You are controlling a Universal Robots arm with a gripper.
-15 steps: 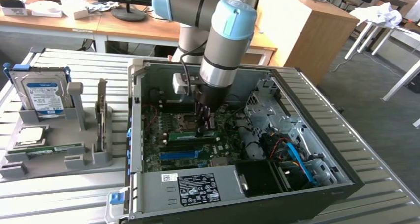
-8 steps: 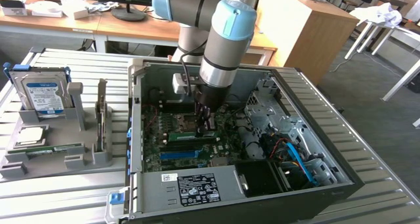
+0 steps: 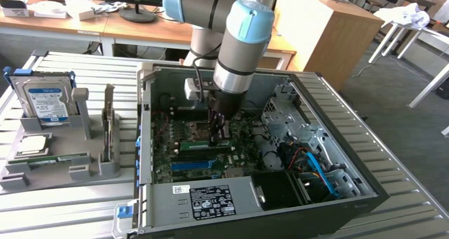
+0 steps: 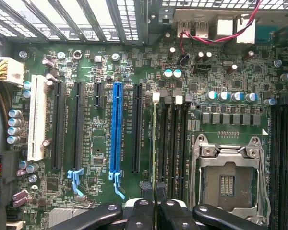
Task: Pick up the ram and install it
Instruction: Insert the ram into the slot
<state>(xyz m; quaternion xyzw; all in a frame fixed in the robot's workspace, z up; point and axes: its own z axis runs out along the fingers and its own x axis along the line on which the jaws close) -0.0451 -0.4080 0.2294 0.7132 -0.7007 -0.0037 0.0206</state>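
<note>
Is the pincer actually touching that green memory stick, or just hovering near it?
Touching. In the wrist view the ram, seen edge-on, runs straight into the pincer, which is clamped on it with no gap on either side.

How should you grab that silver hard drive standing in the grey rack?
I'd pinch the hard drive across its flat faces near the top edge, coming straight down: it stands upright and the grey rack holds its bottom.
</note>
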